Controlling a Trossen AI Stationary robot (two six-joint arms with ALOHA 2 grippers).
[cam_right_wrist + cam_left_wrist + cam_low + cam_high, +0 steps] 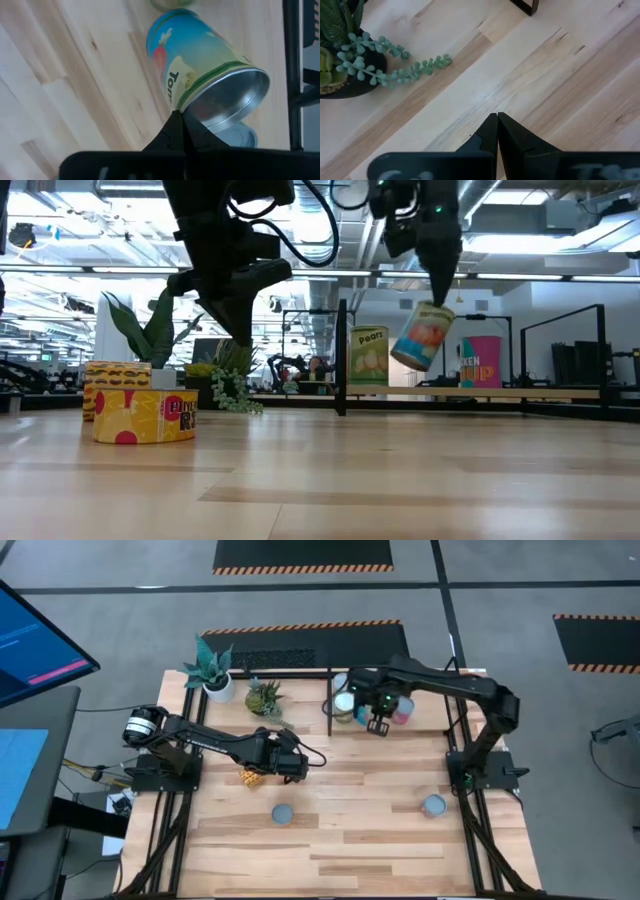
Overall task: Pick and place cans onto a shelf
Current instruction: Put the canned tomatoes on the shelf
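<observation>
While we scan the wooden table (340, 850) from its left side, we first meet two potted plants at the back, a spiky one in a white pot (213, 671) and a smaller trailing succulent (264, 695) just beside it. In front of them the left arm stretches across the boards, and the left gripper (297, 766) hangs above bare wood with its jaws pressed fully together and nothing between them; the left wrist view shows its fingertips (496, 122) meeting over plain planks, the succulent's strands nearby. Just beside that gripper, on its near side, a yellow pineapple can (251, 777) stands on the table, and in the low view a second yellow tin (112, 385) sits behind it. Nearer the front edge, a can with a blue-grey top (283, 814) stands alone. Moving on, we reach the shelf (340, 670), its black bars framing a wood base at the back of the table, with a green pears can (368, 356) and a pink can (482, 361) standing in it. The right gripper (378, 726) hovers at the shelf's front, jaws closed on the rim of a light blue tomato can (424, 335), which hangs tilted in the air, clear of the wood. Furthest right, another blue-grey-topped can (433, 805) stands near the right arm's base.
</observation>
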